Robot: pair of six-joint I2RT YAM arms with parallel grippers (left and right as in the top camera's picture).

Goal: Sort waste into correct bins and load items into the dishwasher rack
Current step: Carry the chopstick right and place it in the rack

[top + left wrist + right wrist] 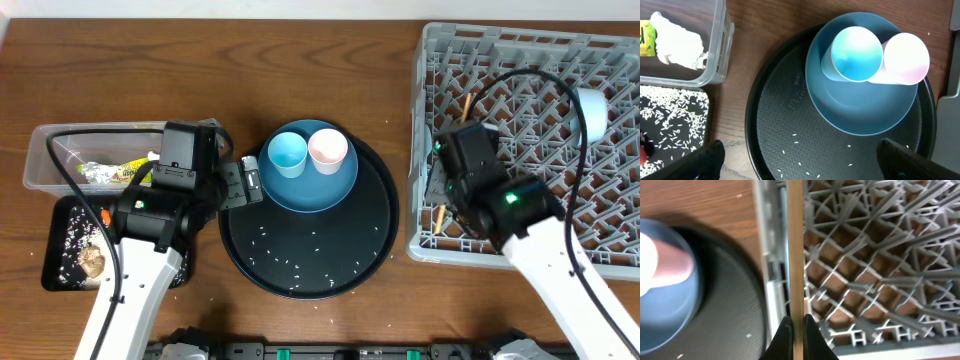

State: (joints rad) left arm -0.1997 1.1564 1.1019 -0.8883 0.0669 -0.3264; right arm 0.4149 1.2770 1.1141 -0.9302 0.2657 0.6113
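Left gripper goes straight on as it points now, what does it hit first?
Likely the round tray, on its floor just short of the plate. The left gripper is open over it; depth is unclear.

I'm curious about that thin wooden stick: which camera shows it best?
The right wrist view: the chopstick runs up the frame's middle, pinched in the right tool at the rack edge. Overhead shows only its two ends, small. The left wrist view misses it.

No legible txt; embossed mark on round black tray (pixel 790 131) unreadable.
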